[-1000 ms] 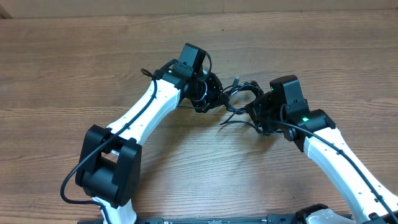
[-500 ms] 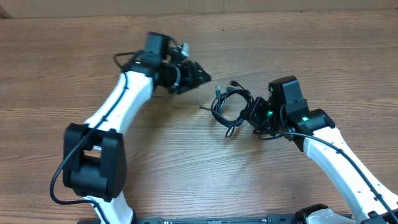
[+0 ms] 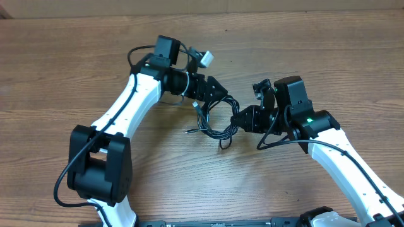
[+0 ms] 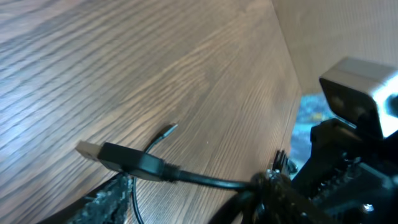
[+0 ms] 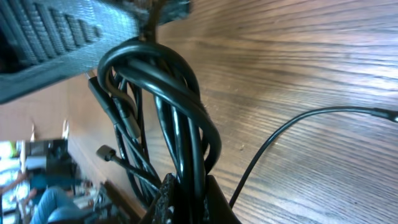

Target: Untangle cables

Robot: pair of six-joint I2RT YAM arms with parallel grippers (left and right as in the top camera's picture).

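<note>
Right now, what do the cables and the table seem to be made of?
The cables look sheathed in rubber or soft plastic: smooth black, slightly glossy, with light streaks along the bends. The table looks like wood or a wood-look laminate: matte brown with long grain lines. Which of the two it is, I cannot tell.

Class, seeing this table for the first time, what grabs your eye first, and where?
A tangled bundle of thin black cables hangs in the air above the centre of the brown wooden table, its right side clamped in the right gripper. The left gripper hovers at its upper-left edge, jaws apart.
</note>
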